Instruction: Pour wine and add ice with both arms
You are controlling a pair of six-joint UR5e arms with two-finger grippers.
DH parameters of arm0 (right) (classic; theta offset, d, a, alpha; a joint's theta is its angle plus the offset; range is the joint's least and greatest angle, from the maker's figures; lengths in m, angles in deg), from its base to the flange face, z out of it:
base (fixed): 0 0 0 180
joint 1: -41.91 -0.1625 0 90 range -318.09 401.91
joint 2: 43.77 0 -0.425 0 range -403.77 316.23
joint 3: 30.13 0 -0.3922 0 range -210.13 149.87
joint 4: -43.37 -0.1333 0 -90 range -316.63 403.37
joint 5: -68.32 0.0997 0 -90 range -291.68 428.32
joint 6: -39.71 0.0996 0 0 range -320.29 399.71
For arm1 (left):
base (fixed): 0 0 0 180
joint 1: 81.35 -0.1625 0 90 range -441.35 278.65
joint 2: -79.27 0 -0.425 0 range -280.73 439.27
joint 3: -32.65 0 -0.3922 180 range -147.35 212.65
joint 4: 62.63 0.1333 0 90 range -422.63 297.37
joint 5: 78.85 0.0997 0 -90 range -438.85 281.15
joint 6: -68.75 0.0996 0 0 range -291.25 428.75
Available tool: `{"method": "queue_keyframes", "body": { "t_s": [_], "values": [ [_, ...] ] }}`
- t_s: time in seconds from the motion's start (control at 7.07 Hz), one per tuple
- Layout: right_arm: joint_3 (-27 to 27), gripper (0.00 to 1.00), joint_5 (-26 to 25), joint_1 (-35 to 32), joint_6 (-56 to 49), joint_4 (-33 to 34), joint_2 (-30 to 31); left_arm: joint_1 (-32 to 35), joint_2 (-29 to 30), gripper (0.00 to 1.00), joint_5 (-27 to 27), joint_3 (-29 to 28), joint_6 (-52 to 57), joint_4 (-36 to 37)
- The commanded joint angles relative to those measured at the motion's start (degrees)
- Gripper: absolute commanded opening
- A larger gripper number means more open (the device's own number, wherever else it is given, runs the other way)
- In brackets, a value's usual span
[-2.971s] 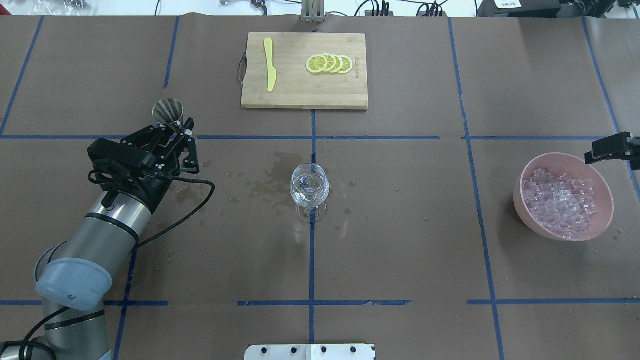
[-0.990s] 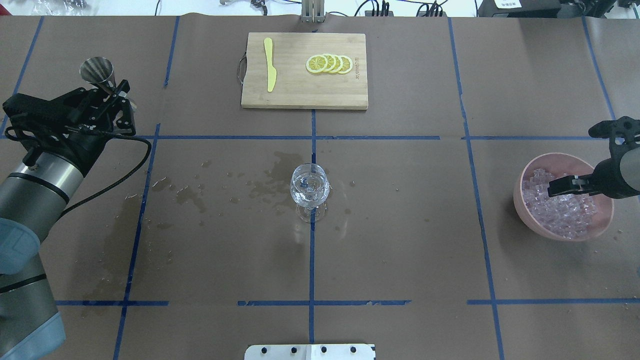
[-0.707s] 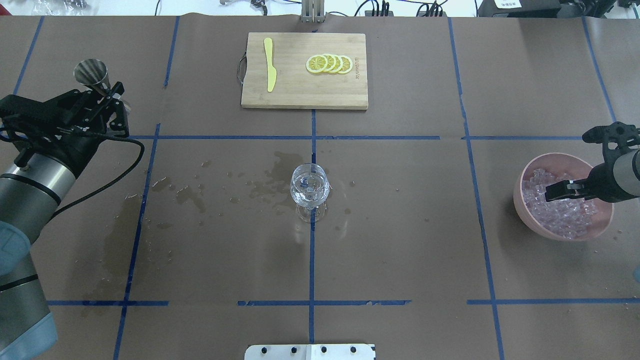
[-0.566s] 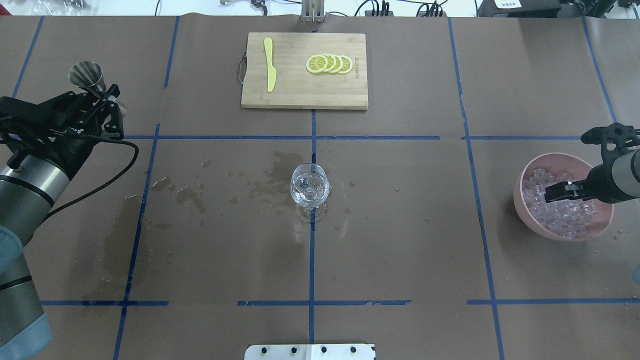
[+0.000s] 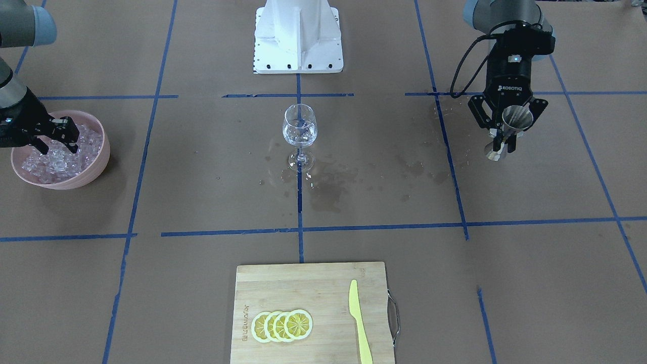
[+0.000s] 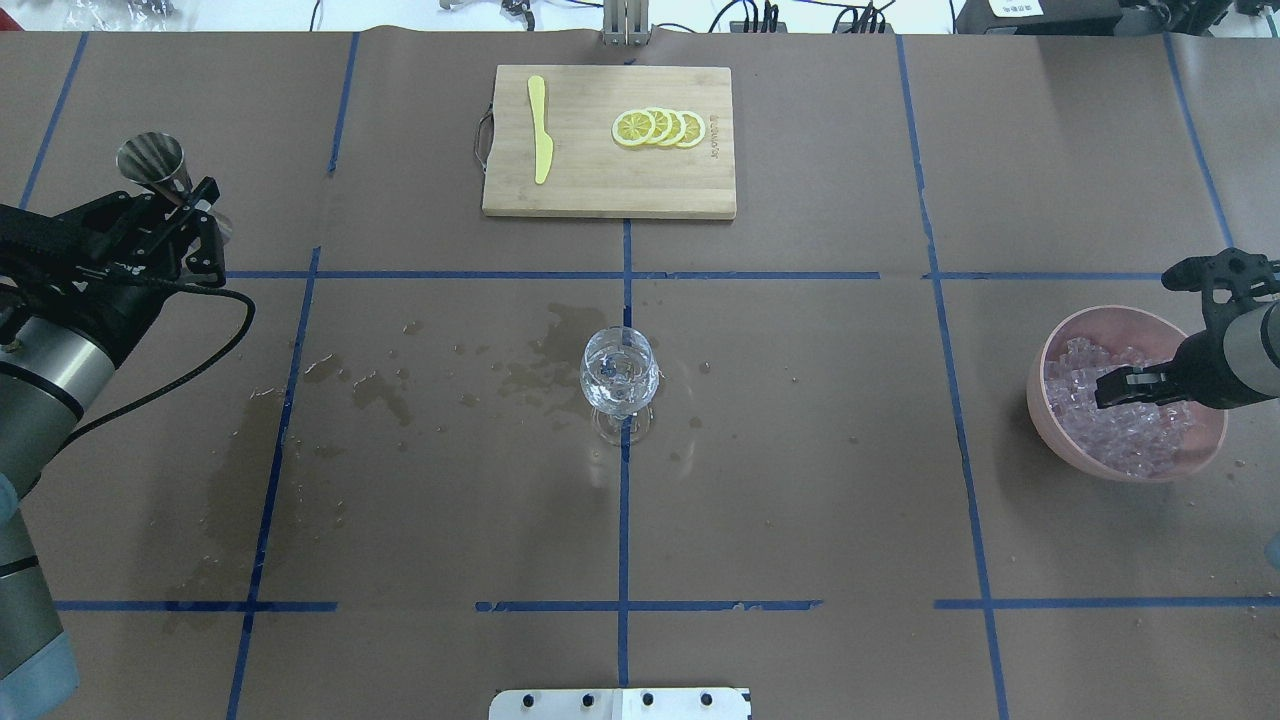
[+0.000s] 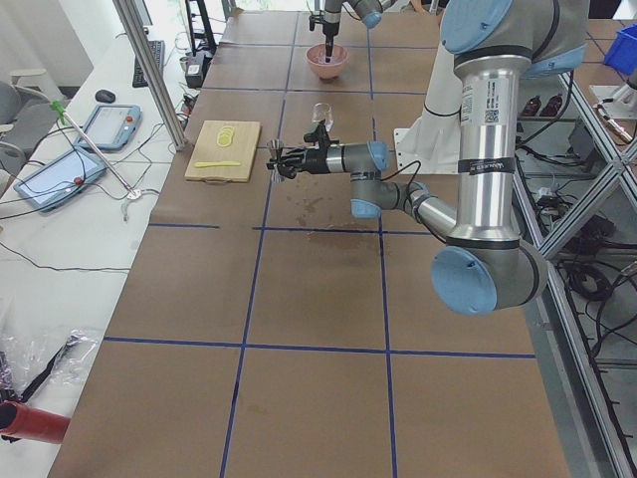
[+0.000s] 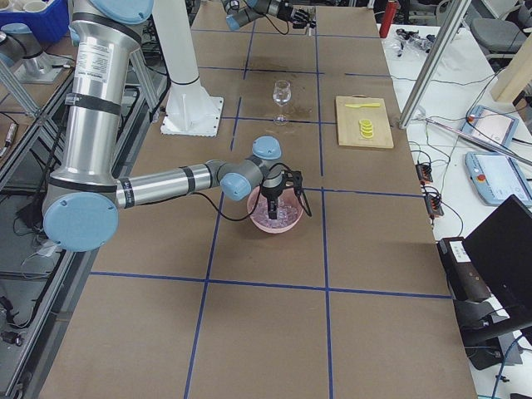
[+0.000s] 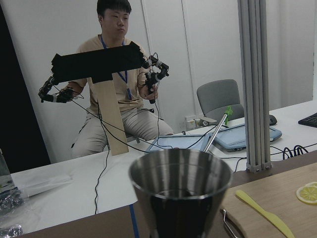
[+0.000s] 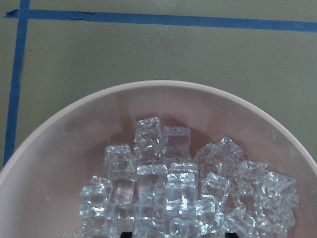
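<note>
The left gripper [image 5: 504, 137] was seen clenched on the waist of a steel jigger [image 5: 516, 120], which was held tilted, with its wider cup turned away from the robot. It was held out on the robot's left side of the table, well apart from the wine glass [image 6: 619, 375]. In the left wrist view the cup's mouth was shown close up, and its inside was too dark to be judged.

The glass was stood upright at the middle of the table, on a blue tape line. The wine [image 5: 299, 135] was found in the lower part of its bowl (clear and hard to make out against the glass). Dark wet stains [image 6: 560, 345] were spread over the brown paper on the left-arm side of the glass.

The right gripper [image 5: 59, 147] was lowered into a pink bowl [image 6: 1036, 400] on the robot's right, its fingers set apart and closing, with the tips down at the ice [image 6: 1120, 440]. The ice was heaped in that bowl, and none could be made out in the glass.

On the far side of the table a wooden cutting board [image 6: 608, 185] was laid, with four overlapping lemon slices [image 6: 658, 128] and a yellow knife [image 6: 540, 130] on it.
</note>
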State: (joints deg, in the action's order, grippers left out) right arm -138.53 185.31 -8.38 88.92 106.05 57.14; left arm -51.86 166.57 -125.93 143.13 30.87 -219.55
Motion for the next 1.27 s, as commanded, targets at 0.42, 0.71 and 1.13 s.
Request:
{"method": "queue_keyframes", "body": {
  "t_s": [0.42, 0.71, 1.13],
  "values": [
    [0.2, 0.52, 0.2, 0.0, -0.1, 0.1, 0.1, 0.8, -0.9, 0.00, -1.4, 0.1, 0.1, -0.9],
    [0.1, 0.19, 0.5, -0.1, -0.2, 0.1, 0.0, 0.8, -0.9, 0.00, -1.4, 0.0, 0.1, -0.9],
    [-0.8, 0.04, 1.0, -0.3, -0.2, 0.1, 0.1, 0.8, -0.9, 0.00, -1.4, 0.0, 0.1, -0.9]
  ]
}}
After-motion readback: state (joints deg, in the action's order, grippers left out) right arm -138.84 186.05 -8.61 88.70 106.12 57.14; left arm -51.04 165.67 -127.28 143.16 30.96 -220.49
